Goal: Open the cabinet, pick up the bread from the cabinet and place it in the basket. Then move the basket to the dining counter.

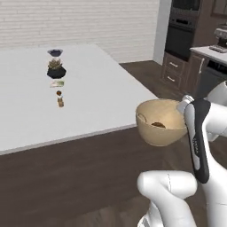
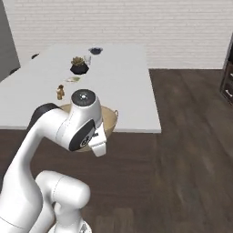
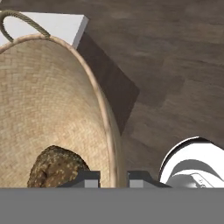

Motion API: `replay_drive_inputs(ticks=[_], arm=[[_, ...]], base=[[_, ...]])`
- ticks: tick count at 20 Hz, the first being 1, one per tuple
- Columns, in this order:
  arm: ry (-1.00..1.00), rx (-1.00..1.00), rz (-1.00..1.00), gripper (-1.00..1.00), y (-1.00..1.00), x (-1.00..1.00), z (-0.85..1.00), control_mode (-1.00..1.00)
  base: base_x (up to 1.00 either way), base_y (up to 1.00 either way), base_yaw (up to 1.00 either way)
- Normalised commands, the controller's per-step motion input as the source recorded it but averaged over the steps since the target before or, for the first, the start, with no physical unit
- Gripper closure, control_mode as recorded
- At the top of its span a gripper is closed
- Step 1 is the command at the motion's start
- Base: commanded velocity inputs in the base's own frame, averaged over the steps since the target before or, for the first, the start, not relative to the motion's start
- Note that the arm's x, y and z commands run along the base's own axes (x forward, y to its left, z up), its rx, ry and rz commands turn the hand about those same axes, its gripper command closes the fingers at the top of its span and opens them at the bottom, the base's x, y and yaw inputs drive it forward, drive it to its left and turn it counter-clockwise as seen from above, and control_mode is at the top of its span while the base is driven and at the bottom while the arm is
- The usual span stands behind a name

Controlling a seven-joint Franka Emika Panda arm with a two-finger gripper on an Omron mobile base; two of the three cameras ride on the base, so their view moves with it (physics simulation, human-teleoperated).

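Observation:
The round tan basket [image 1: 159,122] hangs in the air just off the near right corner of the dining counter [image 1: 97,102]. My gripper [image 3: 113,178] is shut on its rim, one finger inside the wall and one outside. The dark brown bread [image 3: 54,168] lies at the bottom of the basket [image 3: 48,109]; it is also seen as a small brown lump, the bread [image 1: 158,125]. In the right base view my arm covers most of the basket [image 2: 109,119], which sits in front of the dining counter's [image 2: 123,82] near edge.
On the white top stand a dark potted plant [image 1: 56,69], a small dark bowl [image 1: 55,52], a flat plate [image 1: 56,83] and a small brown shaker [image 1: 60,102]. A wall oven [image 1: 182,31] and dark drawers [image 1: 174,71] stand at the right. Wood floor [image 2: 191,150] lies open to the right.

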Motion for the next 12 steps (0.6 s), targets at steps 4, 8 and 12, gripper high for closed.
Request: replay_drive_inputs(ticks=[4,8,12], arm=[[0.00,0.00,0.00,1.00,0.00,0.00,0.00,1.00],[0.00,0.00,0.00,1.00,0.00,0.00,0.00,1.00],[0.00,0.00,0.00,1.00,0.00,0.00,0.00,1.00]], base=[[0.00,0.91,0.40],[0.02,1.00,0.10],[0.11,1.00,0.08]])
